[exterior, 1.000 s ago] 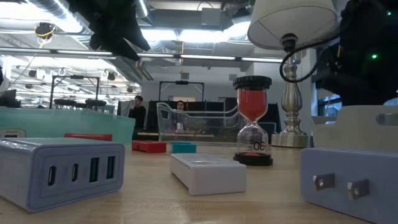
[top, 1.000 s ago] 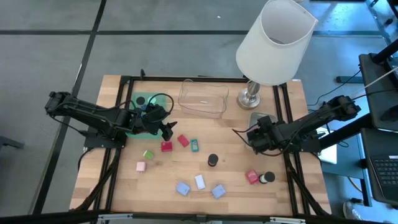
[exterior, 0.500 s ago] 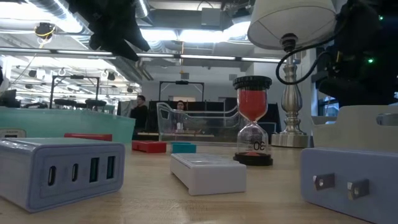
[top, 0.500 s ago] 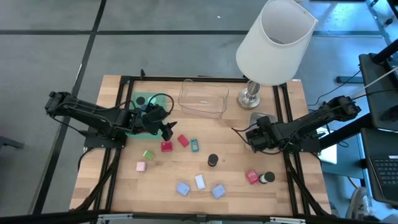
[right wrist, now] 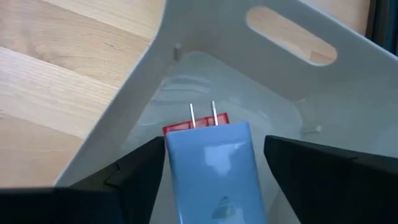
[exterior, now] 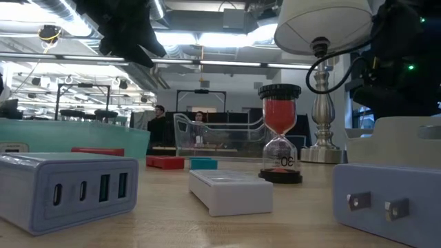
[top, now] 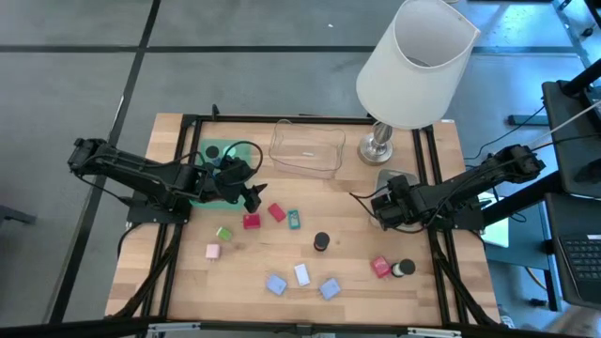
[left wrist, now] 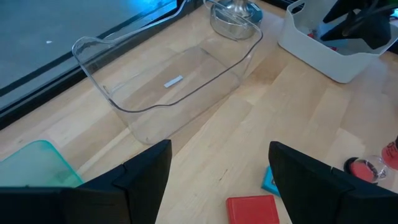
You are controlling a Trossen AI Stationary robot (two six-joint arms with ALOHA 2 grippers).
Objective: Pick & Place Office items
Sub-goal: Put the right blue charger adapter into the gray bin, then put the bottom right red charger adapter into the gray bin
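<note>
Your table is pale wood planks in a black frame. On it the clear tray, thin glossy plastic with rounded corners, sits at the far edge and holds only a small white label. The green tray is at the far left corner under the left arm; what it holds you cannot tell. The grey tray, matte with an oval handle slot, is at the right edge and holds a red piece. Right gripper hangs over the grey tray, fingers spread to either side of a light-blue charger with two metal prongs; whether they touch it you cannot tell. Left gripper hovers by the green tray, fingers apart, nothing between them. Loose near mid-table: red blocks, a teal block, a green block, a pink block, a sand timer. Near the front edge lie light-blue blocks and a white block. A white lamp with a chrome base stands at the far right corner.
</note>
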